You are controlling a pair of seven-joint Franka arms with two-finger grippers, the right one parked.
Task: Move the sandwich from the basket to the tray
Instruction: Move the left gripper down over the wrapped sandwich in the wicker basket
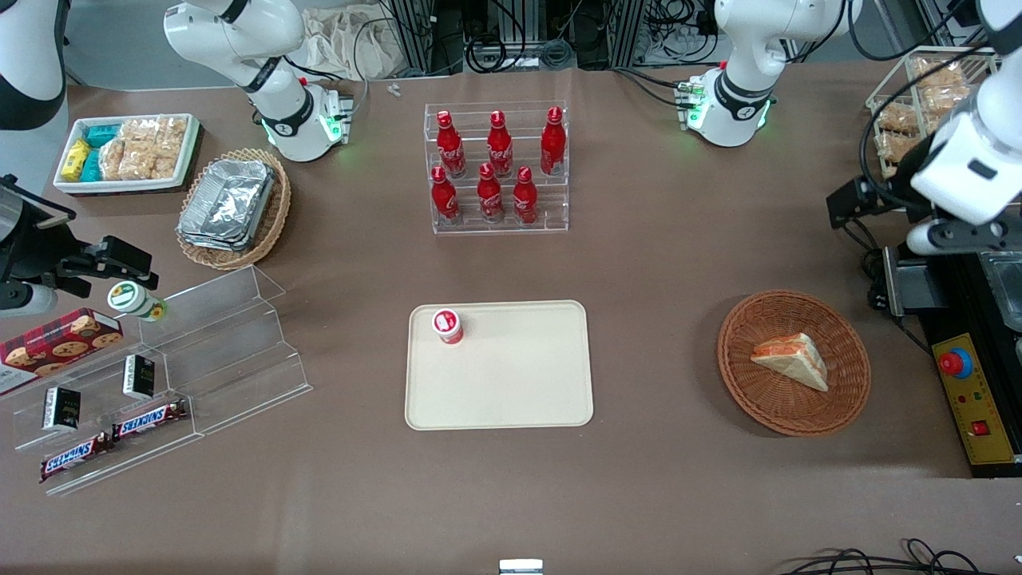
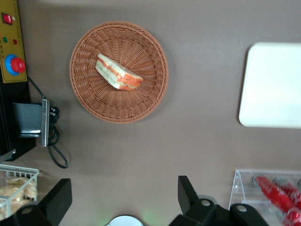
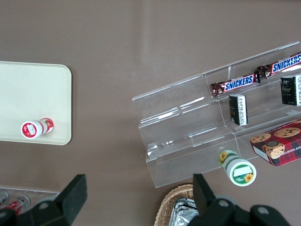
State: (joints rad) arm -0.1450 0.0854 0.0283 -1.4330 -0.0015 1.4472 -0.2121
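- Brown table (image 1: 663, 263) is seen spread under everything, with cables and frames at twelve o'clock.
- White box of packed snacks (image 1: 128, 152) is set toward the parked arm's end, with a tan basket of foil trays (image 1: 231, 208) just beside it at four o'clock.
- Clear stepped stand (image 1: 200, 375) is placed at six o'clock of that tan basket; chocolate bars (image 1: 112, 439) are laid on its lowest step.
- Six red bottles (image 1: 495, 168) are kept upright in a clear rack at twelve o'clock of the tray.
- The tray (image 1: 511, 383) is laid flat mid-table; a small red-and-white cup (image 1: 448, 326) is stood in its corner at about ten o'clock.
- The basket (image 1: 838, 399) is set at three o'clock of the tray, well apart from it.
- The sandwich (image 1: 790, 359) is found lying inside the basket, near its middle.
- The gripper (image 2: 123, 181) is held above bare table at about one o'clock of the basket, farther from the front camera; its fingers (image 2: 186, 188) are spread wide and nothing is gripped.
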